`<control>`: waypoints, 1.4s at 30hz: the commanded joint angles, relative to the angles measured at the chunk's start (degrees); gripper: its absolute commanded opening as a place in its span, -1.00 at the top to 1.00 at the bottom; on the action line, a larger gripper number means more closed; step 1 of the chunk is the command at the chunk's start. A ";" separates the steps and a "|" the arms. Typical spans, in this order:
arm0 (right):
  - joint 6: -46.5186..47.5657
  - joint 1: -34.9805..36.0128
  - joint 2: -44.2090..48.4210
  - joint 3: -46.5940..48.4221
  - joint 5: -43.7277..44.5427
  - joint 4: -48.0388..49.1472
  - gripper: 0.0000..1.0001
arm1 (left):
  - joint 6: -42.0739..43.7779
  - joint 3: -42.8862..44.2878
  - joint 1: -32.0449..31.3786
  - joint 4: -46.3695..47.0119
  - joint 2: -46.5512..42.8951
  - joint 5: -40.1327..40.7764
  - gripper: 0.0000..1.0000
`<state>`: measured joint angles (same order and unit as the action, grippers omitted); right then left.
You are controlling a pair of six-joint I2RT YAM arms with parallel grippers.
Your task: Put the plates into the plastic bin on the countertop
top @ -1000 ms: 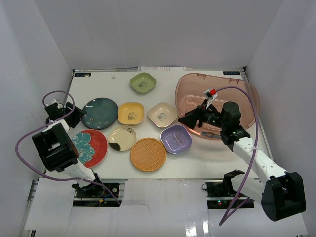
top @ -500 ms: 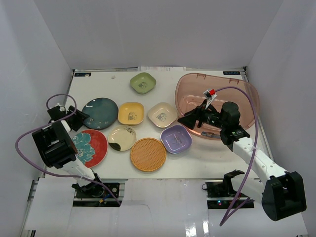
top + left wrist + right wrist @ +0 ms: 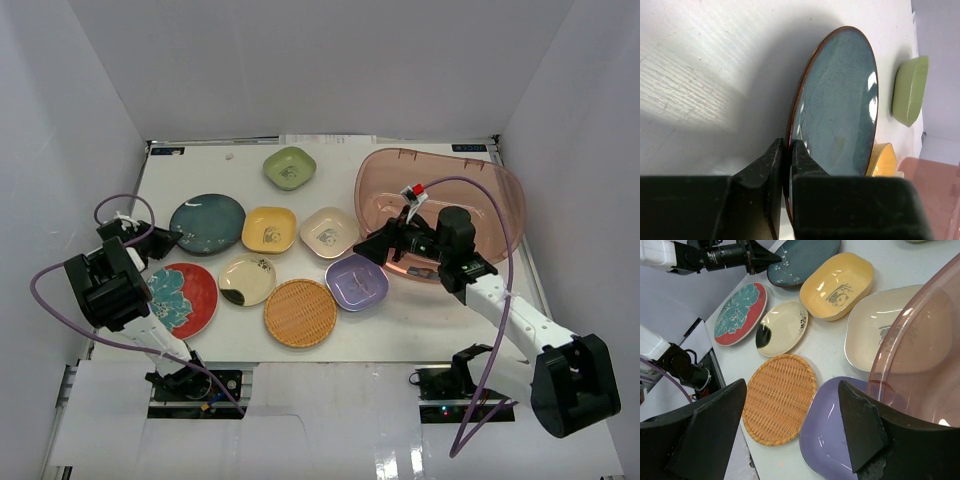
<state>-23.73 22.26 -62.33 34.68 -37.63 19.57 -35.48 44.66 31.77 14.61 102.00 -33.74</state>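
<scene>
- The plastic bin (image 3: 482, 190) sits at the right rear of the countertop (image 3: 420, 320). Its translucent wall shows the white surface beneath and part of the cream square plate behind it; the right arm covers part of its floor.
- All eight plates lie outside the bin, on the countertop to its left.
- Back row: green plate (image 3: 290, 167) alone. Middle row: teal plate (image 3: 207, 224), yellow plate (image 3: 266, 229), cream square plate (image 3: 329, 231).
- Front row: red plate (image 3: 180, 298), cream round plate (image 3: 247, 279), woven orange plate (image 3: 300, 313), lavender plate (image 3: 357, 281).
- The lavender plate lies just beside the bin's near-left rim; whether they touch cannot be told.
- Left gripper (image 3: 786, 150): jaws pinch the near-left rim of the teal plate, one finger on each face. Whether the plate is clear of the surface cannot be told.
- Right gripper (image 3: 790, 425): jaws spread wide, holding nothing, above the lavender plate at the bin's left edge.
- The left arm hides the red plate's left edge in the top view.
- In the right wrist view, the bin wall overlaps the cream square plate.
</scene>
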 commanded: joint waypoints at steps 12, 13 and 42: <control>-1.23 13.76 -13.15 11.90 7.48 -0.15 -0.84 | -21.18 -9.14 -0.30 17.53 -23.31 2.10 1.00; -1.93 14.30 -14.22 12.78 8.18 0.20 -0.95 | -22.60 -9.33 -0.65 19.30 -27.07 1.49 1.00; -6.77 15.80 -22.93 27.03 25.85 -5.08 -0.18 | -34.83 -11.44 -29.66 26.70 -38.45 -16.71 1.00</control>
<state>-29.82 38.28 -88.16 63.20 -14.83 12.49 -65.19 31.18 3.46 32.14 64.88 -44.77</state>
